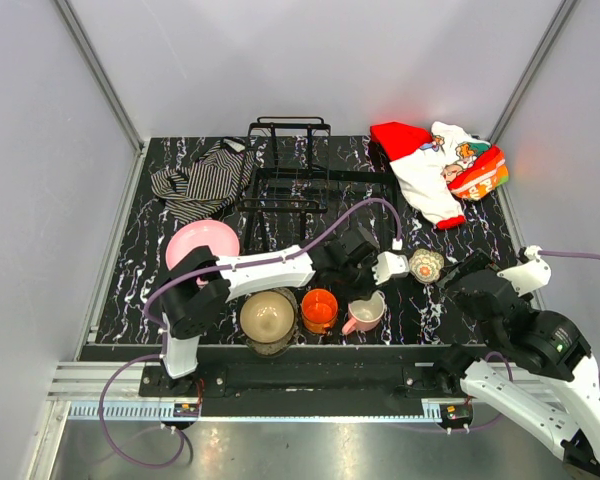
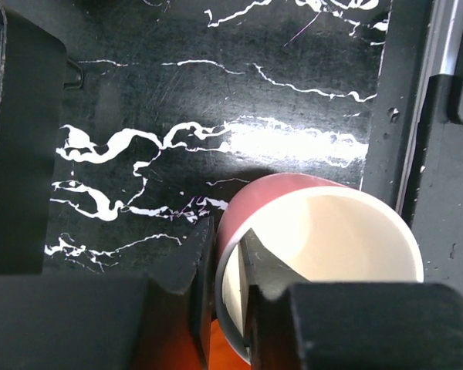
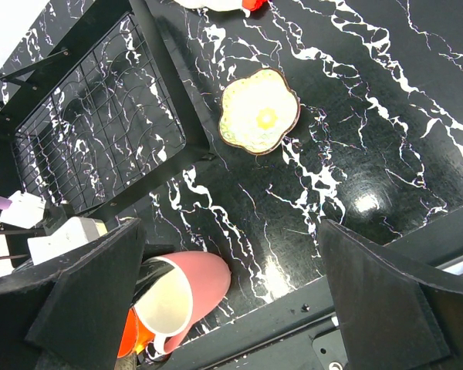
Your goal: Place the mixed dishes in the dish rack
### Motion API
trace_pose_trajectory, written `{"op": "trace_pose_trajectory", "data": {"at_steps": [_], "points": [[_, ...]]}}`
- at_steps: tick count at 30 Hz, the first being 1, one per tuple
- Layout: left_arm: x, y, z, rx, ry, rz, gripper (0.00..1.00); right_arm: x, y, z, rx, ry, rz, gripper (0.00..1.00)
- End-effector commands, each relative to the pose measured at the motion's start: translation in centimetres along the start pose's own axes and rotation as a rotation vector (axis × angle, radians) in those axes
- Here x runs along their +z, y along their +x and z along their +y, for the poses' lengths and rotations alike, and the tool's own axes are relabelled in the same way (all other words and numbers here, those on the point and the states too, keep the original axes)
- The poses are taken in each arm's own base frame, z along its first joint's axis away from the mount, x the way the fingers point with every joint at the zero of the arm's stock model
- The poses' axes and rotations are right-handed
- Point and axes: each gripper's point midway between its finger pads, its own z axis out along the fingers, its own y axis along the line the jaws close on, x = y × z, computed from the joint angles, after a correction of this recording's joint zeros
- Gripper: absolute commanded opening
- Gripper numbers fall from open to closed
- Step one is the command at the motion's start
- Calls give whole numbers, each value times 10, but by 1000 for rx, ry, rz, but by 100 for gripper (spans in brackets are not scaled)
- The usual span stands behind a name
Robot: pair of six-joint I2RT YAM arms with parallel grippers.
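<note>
Nearest the lens, left wrist view: left gripper (image 2: pixel 228 250), narrow, clamped on rim of cream-pink mug (image 2: pixel 324 231), fingers (image 2: pixel 181 270) either side of the wall, one outside, one in the cream interior. Mug upright, mouth twd the camera. Resting on the surface or just off it: cannot tell.

Surface: glossy black marble-look table (image 1: pixel 130 290) w/ white veins, bright glare patch just beyond the mug. Pale grey walls on three sides, metal frame posts in both back corners, alu rail along the near edge.

From above: mug near front edge, right of centre, just beside small orange cup (image 1: pixel 319 310). Brownish bowl (image 1: pixel 268 316) left of that. Pink round plate (image 1: pixel 202 240) further left, partly under the left arm. Small floral patterned cup (image 1: pixel 426 265) near the left gripper's right side, apart from it. Dish rack (image 1: pixel 290 180) at back centre, raised section at far end, well apart from the mug. Striped cloth (image 1: pixel 200 180) just beside rack's left side, red-white cloth (image 1: pixel 440 170) back right.

Right gripper (image 3: pixel 228 231) spread wide, holding nothing, above front-right of table.
</note>
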Motion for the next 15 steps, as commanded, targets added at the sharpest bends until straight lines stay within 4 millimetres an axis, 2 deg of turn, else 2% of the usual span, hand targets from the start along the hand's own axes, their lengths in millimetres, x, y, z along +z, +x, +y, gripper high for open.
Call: {"op": "trace_pose_trajectory", "data": {"at_steps": [1, 3, 6, 9, 13, 15], "points": [[-6, -22, -3, 6, 23, -53, 10, 1, -6, 1, 28, 1, -33, 100], [-8, -25, -3, -1, 19, -58, 0, 1, -6, 0, 31, 6, -34, 100], [-13, -32, -3, -31, 9, -67, 0, 1, -7, -2, 36, 17, -40, 100], [-25, -49, -2, -90, -15, -103, 0, -1, -11, -5, 45, 25, -51, 100], [-52, -86, 4, -165, -85, -197, 0, -7, -20, -9, 69, 19, -76, 100], [-71, -106, 2, -230, -97, -269, 0, -11, -26, -10, 75, 13, -92, 100]]}}
